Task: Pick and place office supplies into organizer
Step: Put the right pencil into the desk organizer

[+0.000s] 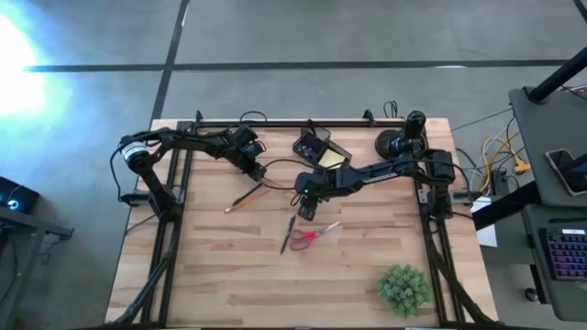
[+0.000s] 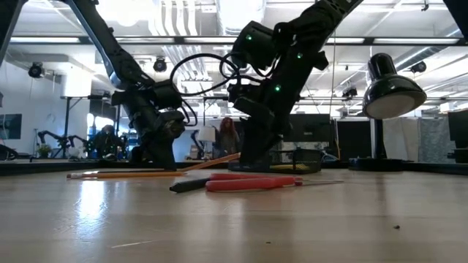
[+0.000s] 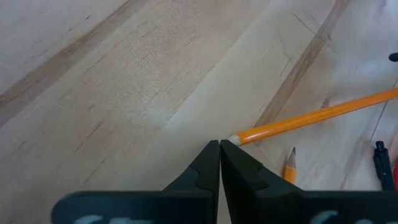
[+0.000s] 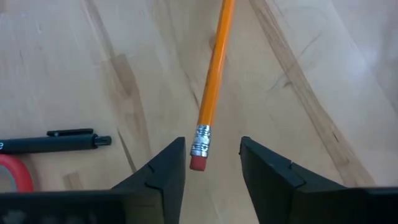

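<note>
A: What lies around the right claw (image 4: 212, 163)?
B: Its jaws are parted, holding nothing. An orange pencil (image 4: 212, 87) slants up off the wooden surface (image 4: 74, 74), its pink eraser end between the fingertips. A black pen (image 4: 53, 142) and red-handled scissors (image 1: 310, 236) lie just beside it. The black organizer (image 1: 312, 147) stands beyond.
A: And the left claw (image 3: 220, 144)?
B: Closed on the other end of that pencil, tips near a second orange pencil (image 3: 311, 118).

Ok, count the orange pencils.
2 orange pencils. One has its eraser between the right gripper's open fingers; the other lies beside the left gripper. More may be hidden.
</note>
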Motion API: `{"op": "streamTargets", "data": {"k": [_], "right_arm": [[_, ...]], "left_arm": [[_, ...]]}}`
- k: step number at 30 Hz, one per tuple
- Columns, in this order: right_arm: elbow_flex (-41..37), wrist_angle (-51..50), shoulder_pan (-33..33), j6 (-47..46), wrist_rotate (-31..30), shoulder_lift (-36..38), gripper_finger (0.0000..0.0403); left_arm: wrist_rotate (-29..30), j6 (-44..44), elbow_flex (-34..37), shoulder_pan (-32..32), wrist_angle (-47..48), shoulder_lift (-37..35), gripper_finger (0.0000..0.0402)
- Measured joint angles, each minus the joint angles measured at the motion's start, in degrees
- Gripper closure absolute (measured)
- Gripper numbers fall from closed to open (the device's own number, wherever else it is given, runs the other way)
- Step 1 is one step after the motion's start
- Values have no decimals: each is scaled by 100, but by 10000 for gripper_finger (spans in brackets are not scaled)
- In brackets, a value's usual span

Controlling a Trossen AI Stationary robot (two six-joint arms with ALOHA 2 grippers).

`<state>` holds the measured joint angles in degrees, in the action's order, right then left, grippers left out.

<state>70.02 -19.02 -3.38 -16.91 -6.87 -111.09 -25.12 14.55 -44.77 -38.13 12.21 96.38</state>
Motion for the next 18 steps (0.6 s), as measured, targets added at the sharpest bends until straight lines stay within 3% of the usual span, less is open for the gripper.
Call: {"op": "streamTargets", "data": {"k": [18], "right_arm": [[0, 214, -2, -4, -5, 4, 346]], "left_arm": [[-13, 2, 7, 0, -17, 0, 401]]}}
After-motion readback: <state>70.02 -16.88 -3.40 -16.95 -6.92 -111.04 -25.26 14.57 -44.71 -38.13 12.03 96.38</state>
